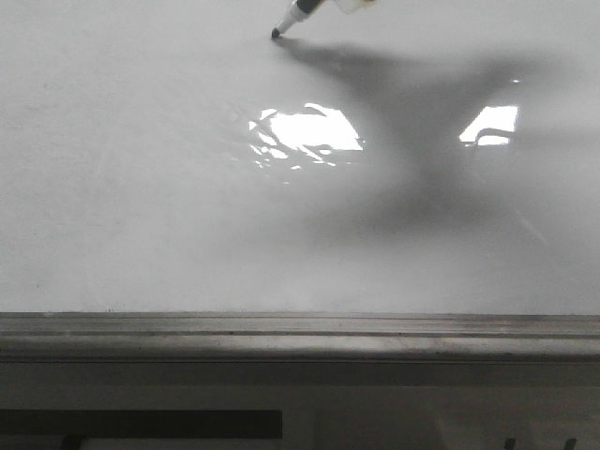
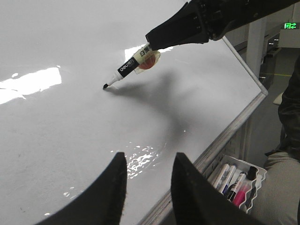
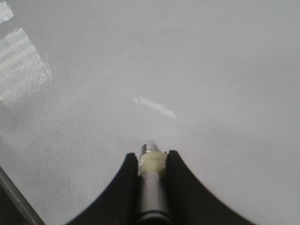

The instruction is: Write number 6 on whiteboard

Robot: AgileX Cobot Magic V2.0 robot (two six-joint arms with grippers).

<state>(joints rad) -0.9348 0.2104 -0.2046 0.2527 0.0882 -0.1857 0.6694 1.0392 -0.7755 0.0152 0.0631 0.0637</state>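
While the right gripper [image 3: 152,161] pinches the marker [image 2: 133,62] with its black tip touching the far part of the whiteboard [image 1: 141,187], no stroke of the number 6 shows; the left gripper [image 2: 147,180] hovers near, jaws spread.

Glossy white whiteboard [image 1: 141,187] with grey ledge [image 1: 300,336]; white-and-black marker [image 2: 132,62] with black tip; black pincer [image 3: 152,161].
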